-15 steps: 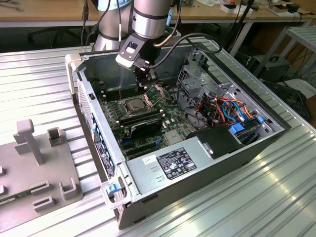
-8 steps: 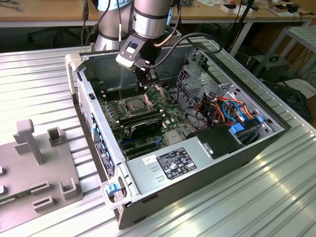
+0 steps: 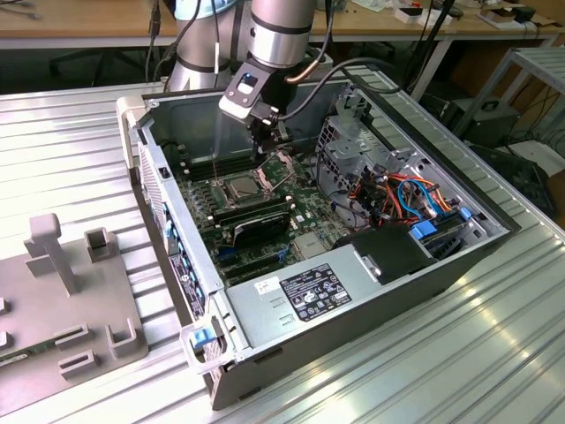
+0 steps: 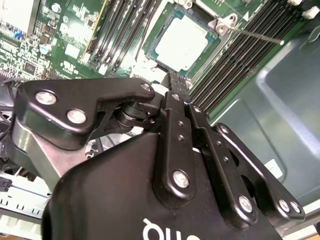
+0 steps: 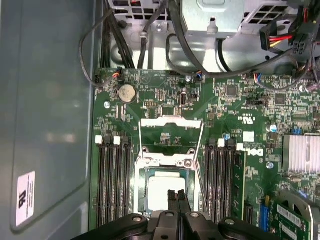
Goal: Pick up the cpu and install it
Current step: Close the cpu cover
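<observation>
The cpu (image 5: 161, 193), a small square chip with a dull silver top, lies flat in the socket on the green motherboard (image 5: 165, 100); it also shows in the second wrist view (image 4: 186, 41) and the exterior view (image 3: 242, 186). The socket's hinged metal frame (image 5: 171, 134) stands swung open beside it, and a thin lever wire (image 4: 255, 35) sticks out. My gripper (image 5: 177, 196) hangs just above the edge of the cpu with its two narrow black fingers (image 4: 175, 100) pressed together and nothing between them. In the exterior view the gripper (image 3: 264, 157) points down inside the open computer case.
Black memory slots (image 5: 115, 180) flank the socket on both sides. A long black card (image 3: 256, 223) lies close by, with the power supply (image 3: 309, 291) at the case front. A drive cage with coloured cables (image 3: 397, 194) is at the exterior view's right. A grey fixture plate (image 3: 71, 291) sits outside the case.
</observation>
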`<action>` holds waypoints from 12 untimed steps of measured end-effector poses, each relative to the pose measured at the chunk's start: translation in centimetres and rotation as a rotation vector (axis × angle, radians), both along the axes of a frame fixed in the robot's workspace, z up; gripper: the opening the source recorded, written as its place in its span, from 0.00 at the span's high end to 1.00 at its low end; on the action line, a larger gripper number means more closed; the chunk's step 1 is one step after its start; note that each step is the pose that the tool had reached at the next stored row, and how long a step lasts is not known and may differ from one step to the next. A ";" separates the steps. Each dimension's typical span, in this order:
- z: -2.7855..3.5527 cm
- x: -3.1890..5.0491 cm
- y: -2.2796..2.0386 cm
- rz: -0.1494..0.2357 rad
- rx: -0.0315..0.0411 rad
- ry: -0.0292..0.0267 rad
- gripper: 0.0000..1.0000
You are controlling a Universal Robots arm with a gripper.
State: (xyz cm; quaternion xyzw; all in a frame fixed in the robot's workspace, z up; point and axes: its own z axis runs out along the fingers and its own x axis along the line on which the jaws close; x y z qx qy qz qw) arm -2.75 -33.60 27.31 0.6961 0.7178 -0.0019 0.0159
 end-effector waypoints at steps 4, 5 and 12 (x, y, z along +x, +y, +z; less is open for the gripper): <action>0.00 0.80 0.00 0.000 0.0000 0.0000 0.89; 0.00 0.99 0.00 0.000 0.0000 0.0000 0.89; 0.00 3.52 0.00 0.000 -0.0001 0.0000 0.89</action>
